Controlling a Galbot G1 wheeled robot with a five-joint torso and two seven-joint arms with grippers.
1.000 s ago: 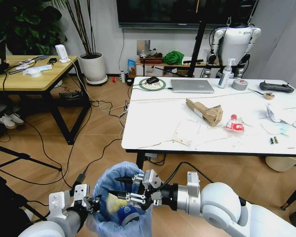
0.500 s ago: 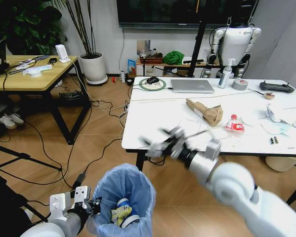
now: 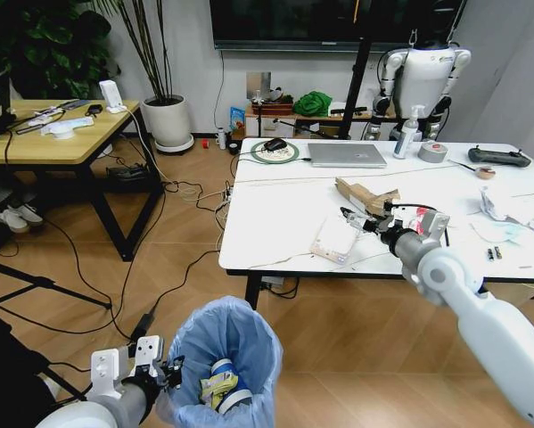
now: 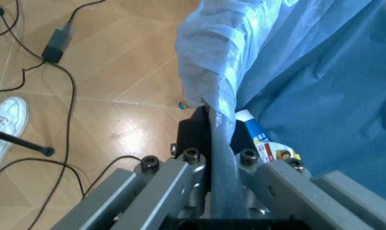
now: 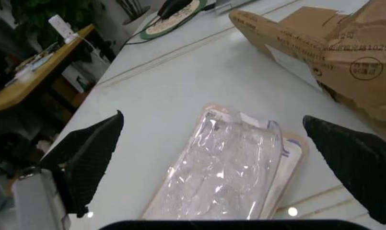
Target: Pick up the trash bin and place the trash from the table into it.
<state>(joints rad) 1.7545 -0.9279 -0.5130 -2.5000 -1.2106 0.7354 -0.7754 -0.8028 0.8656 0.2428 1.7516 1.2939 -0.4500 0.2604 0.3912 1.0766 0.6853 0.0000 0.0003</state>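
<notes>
Grippers first: our left gripper (image 3: 164, 370) sits low at our left side, its fingers (image 4: 199, 132) pinched shut on the rim of the bin (image 3: 224, 337), with the blue bag squeezed between them. We hold the bin above the wood floor (image 3: 168, 267), in front of the table (image 3: 267, 227) and nearer our left. Inside it we see a blue-white cup (image 3: 224, 367) and a yellow wrapper (image 3: 215, 386).

Our right arm reaches out over the table, and the right gripper (image 3: 366, 220) hangs above its front part with fingers (image 5: 90, 153) spread wide and nothing between them. Directly under that gap lies a clear plastic packet (image 5: 228, 175) on its card backing, flat on the tabletop, near the front edge. Just beyond it, toward the table's middle, lies the torn cardboard box (image 3: 366, 198), tilted, close to the gripper but not touching it. A crushed bottle with a red label (image 3: 421, 214) shows just behind our wrist. White papers (image 3: 498, 209) lie further along to our right. Laptop (image 3: 346, 154) and tape roll (image 3: 432, 152) sit at the far side.
</notes>
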